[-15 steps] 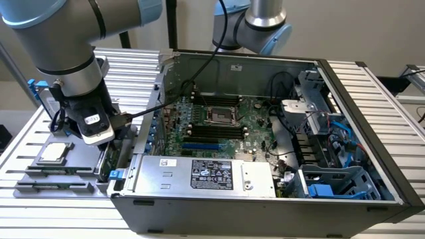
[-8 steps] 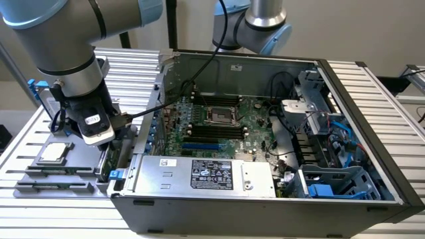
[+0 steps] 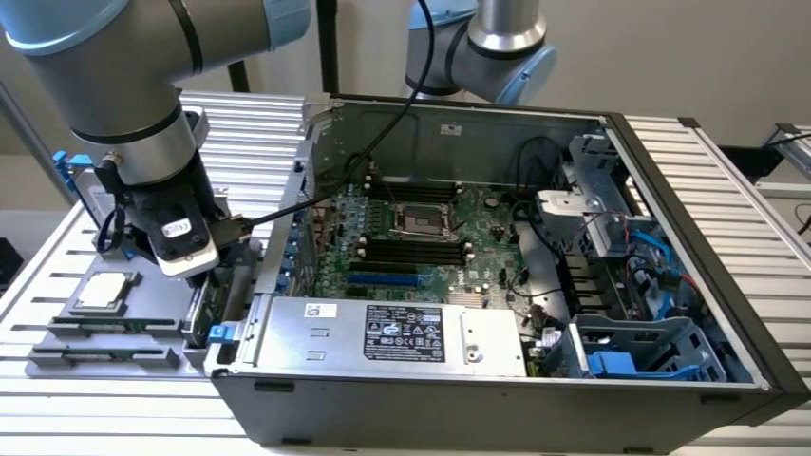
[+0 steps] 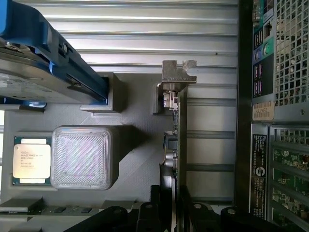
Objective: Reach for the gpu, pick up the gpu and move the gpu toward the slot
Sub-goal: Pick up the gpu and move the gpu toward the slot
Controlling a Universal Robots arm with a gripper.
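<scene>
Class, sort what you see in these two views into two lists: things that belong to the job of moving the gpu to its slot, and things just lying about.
Belongs to the job:
gpu, standing on edge
gripper, at the gpu
computer case, open

Just lying about:
processor chip
hard drive with blue rails
clear square cover beside the chip

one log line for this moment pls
gripper low over gpu | gpu on edge in grey tray, not lifted | tray beside computer case | hold: cannot tell
</scene>
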